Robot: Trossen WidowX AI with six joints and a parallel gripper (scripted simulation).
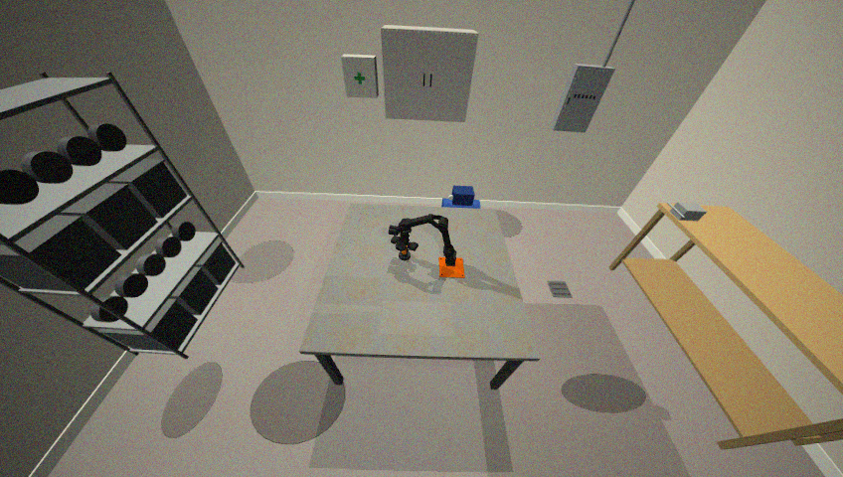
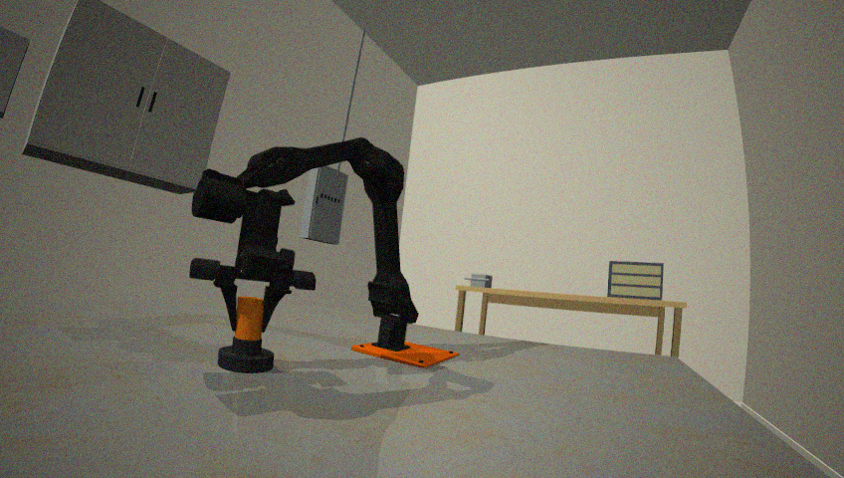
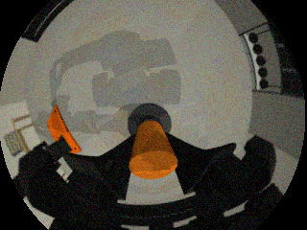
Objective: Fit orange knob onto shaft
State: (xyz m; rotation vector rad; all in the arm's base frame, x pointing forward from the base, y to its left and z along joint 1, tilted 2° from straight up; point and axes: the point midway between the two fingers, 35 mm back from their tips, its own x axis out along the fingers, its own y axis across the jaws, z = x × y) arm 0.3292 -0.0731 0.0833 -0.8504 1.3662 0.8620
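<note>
The orange knob (image 1: 405, 251) (image 2: 250, 314) (image 3: 153, 160) stands upright on the dark round pedestal (image 2: 245, 360) (image 3: 150, 109). In the exterior view its lower edge meets the pedestal's raised collar, with no gap to be seen. The silver shaft is hidden, and so are the knob's hole and both flat sides. My gripper (image 2: 250, 327) (image 3: 150, 136) points straight down with one finger on each side of the knob. The fingers are shut on the knob's sides, and its top stands up between them below the palm.
The arm's orange base plate (image 1: 451, 272) (image 2: 435, 357) (image 3: 59, 126) lies on the grey table (image 1: 414, 331) (image 2: 147, 426), to the right of the pedestal in the top and exterior views. The arm arches above from it. Shelves, a wooden bench and wall cabinets stand well away.
</note>
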